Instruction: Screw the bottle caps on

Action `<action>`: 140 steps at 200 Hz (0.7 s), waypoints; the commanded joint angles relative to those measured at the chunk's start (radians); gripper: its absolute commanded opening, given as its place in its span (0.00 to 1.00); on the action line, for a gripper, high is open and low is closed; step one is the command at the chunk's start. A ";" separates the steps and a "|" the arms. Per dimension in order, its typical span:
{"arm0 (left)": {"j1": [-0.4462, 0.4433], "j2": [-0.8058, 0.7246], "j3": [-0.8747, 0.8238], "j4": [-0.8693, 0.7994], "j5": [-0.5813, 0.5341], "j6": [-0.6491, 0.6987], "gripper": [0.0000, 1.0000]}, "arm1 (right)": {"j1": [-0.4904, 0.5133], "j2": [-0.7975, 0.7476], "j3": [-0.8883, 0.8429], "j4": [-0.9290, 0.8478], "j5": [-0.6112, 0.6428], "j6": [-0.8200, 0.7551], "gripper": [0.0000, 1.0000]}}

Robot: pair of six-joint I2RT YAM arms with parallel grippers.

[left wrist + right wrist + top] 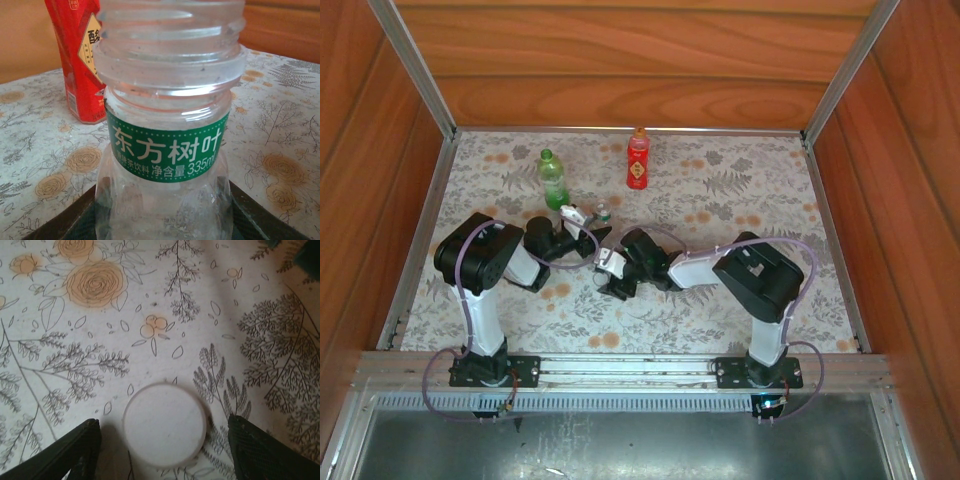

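At the far left of the desk [750, 300] the green bottle [553, 182] stands upright with the green cap [547, 154] on its neck; whether it is screwed tight cannot be told from above.

Just right of it and nearer, the left gripper [165, 207] holds the clear bottle [167, 125] low on its body, a dark finger against each side, so it looks closed on it; the bottle is upright and its threaded neck is bare (no cap on it at all).

Nearer again and a little to the right, the white cap [164, 424] lies flat on the floral cloth [100, 345]; the right gripper [164, 442] hangs over it with its fingers spread, one on each side and neither touching, so it is open and holds nothing.

Farthest right, at the far edge, the red bottle [638, 165] stands with the orange cap [639, 132] on top.

By this showing two of the three bottles seem finished, and the third is only begun; left to do are picking up the white cap, carrying it to the clear bottle's neck, seating it square on the threads and turning it down while the left arm steadies the bottle.
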 commanded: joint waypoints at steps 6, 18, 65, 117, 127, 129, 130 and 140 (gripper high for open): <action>0.007 -0.013 -0.016 -0.015 -0.009 0.028 0.48 | -0.003 0.028 0.017 -0.032 -0.044 -0.020 0.64; 0.006 -0.013 -0.015 -0.013 -0.007 0.031 0.48 | -0.004 0.030 0.018 -0.041 -0.054 -0.027 0.52; 0.006 -0.008 -0.016 -0.014 0.008 0.048 0.48 | -0.005 -0.002 -0.007 -0.051 -0.026 -0.013 0.44; -0.019 -0.002 0.000 -0.016 0.085 0.056 0.49 | -0.086 -0.130 -0.157 0.041 0.197 0.217 0.44; -0.030 0.005 0.004 -0.017 0.094 0.056 0.49 | -0.115 -0.148 -0.187 0.048 0.276 0.304 0.43; -0.032 0.006 0.005 -0.017 0.094 0.056 0.49 | -0.122 -0.152 -0.193 0.047 0.294 0.322 0.42; -0.034 0.007 0.006 -0.017 0.094 0.056 0.49 | -0.126 -0.155 -0.195 0.047 0.302 0.331 0.42; -0.048 0.013 0.010 -0.020 0.097 0.057 0.49 | -0.155 -0.176 -0.226 0.046 0.367 0.397 0.40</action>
